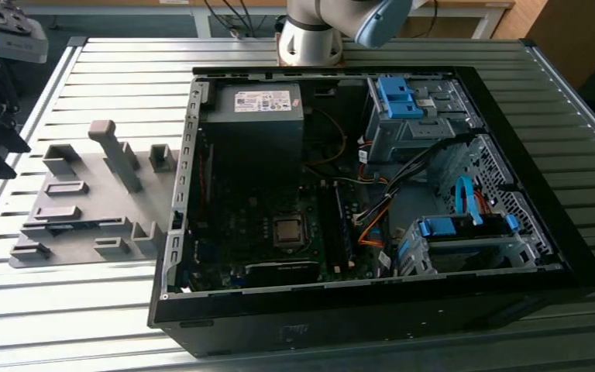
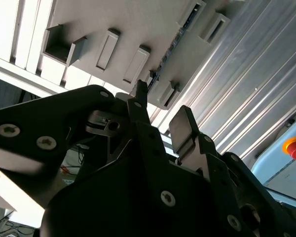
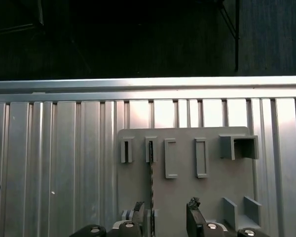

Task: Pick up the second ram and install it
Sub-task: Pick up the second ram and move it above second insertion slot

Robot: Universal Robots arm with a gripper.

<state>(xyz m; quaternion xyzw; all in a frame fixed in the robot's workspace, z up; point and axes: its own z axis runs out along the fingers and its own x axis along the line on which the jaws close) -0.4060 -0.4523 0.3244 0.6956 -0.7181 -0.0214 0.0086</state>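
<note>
The gripper (image 3: 166,205) is hanging open and empty above the grey plate (image 3: 212,192), which is lying by the bench's (image 1: 101,54) edge at the exterior view's left. The second ram (image 3: 151,180) is standing on its thin edge in that plate's slot. It is sitting nearer one finger (image 3: 138,212), so that finger could be landing on it and knocking it crooked.
</note>
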